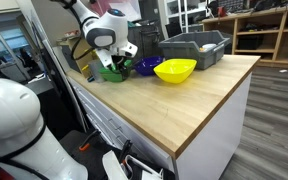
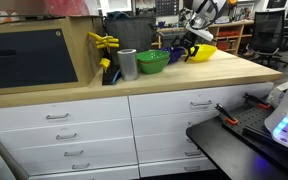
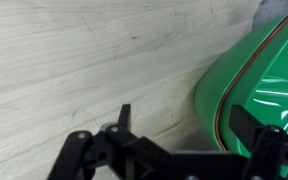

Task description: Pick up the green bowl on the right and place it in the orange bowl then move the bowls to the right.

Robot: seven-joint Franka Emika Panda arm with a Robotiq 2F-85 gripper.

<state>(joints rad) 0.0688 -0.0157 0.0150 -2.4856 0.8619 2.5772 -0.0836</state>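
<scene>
We have the gripper [image 3: 184, 115] spread apart over the rim of the green bowls [image 3: 269, 85]; one side above the bowls, the other above the wooden counter [image 3: 74, 60]; nothing clamped

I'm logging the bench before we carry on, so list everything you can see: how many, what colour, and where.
green bowls: two, bright green, stacked on the counter below the tool
orange bowl: one, only a thin orange rim shows between the green bowls
blue bowl: one, dark blue, between the green and yellow bowls
yellow bowl: one, yellow, before the bin
bin: one, grey, back of the counter
metal cup: one, silver, beside the green bowls
counter: one, light wood
arm: one, white
tool: one, black, open, fingers astride the green bowls' rim
</scene>
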